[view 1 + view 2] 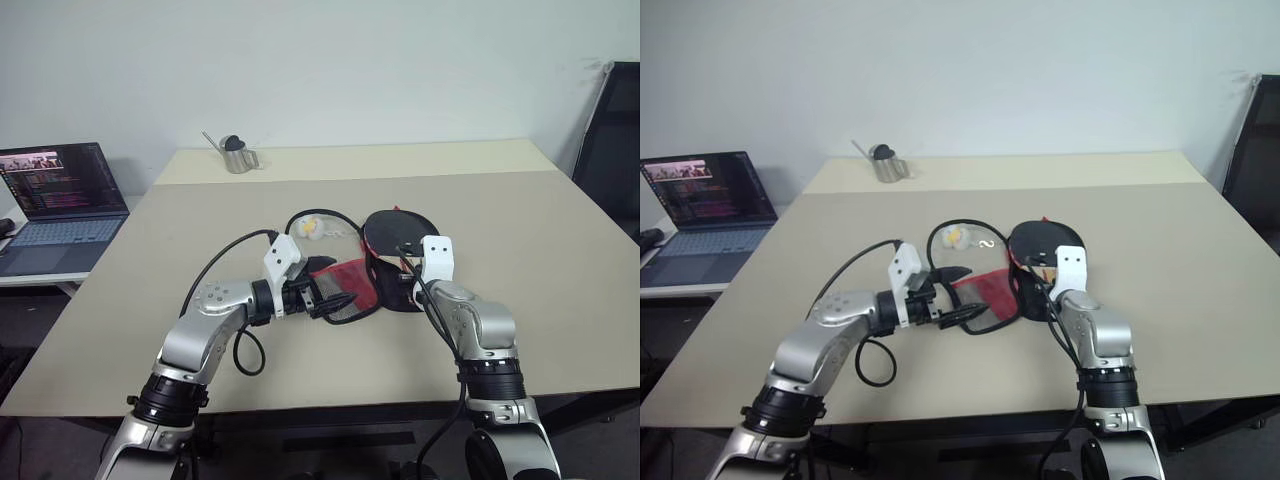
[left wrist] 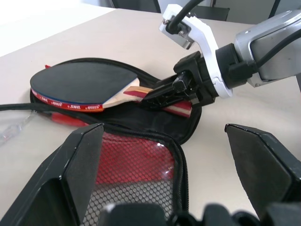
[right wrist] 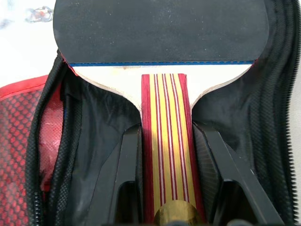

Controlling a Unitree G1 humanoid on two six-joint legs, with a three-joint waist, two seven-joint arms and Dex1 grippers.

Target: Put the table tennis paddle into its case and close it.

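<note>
Table tennis paddle (image 3: 162, 33) lying in unzipped case (image 2: 155, 134), handle pinched by right hand (image 3: 165, 188); left hand (image 2: 176, 165) spread wide.

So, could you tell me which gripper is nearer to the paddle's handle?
The right. The right gripper is clamped on the paddle's handle over the open case; the left gripper stands apart, open at the case's mesh flap.

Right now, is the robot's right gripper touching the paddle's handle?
Touching. In the right wrist view, the right gripper has both black fingers pressed against the sides of the table tennis paddle handle, with no gap.
</note>
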